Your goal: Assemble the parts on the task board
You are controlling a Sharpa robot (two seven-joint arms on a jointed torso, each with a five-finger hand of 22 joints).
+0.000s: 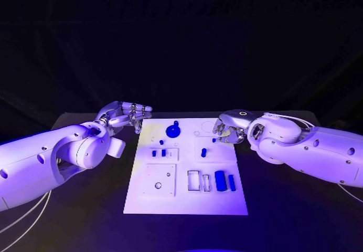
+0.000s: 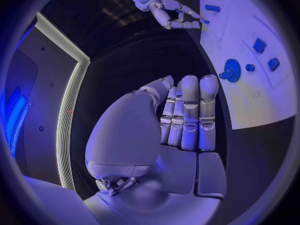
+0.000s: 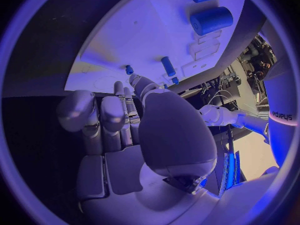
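Task board (image 1: 151,202) mid-table w/ approx 8 blue parts: a round gear (image 1: 173,131) at far end, a fat cylinder (image 1: 220,179) near right edge, rest small pegs/bars. Left hand (image 1: 127,116) off board's far-left corner, fingers straight, together, holding nothing. Right hand (image 1: 229,129) over far-right edge, fingers curled down; grasp can't tell.

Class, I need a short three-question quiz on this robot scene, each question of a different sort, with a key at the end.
1. True or false: the left hand holds a blue part.
2. Which hand has its fingertips over the task board? A) the left hand B) the right hand C) neither
3. Fill in: the round blue part lies at the board's ____ end, seen from the robot.

Key:
1. False; in the left wrist view its fingers are straight, holding nothing.
2. B
3. far
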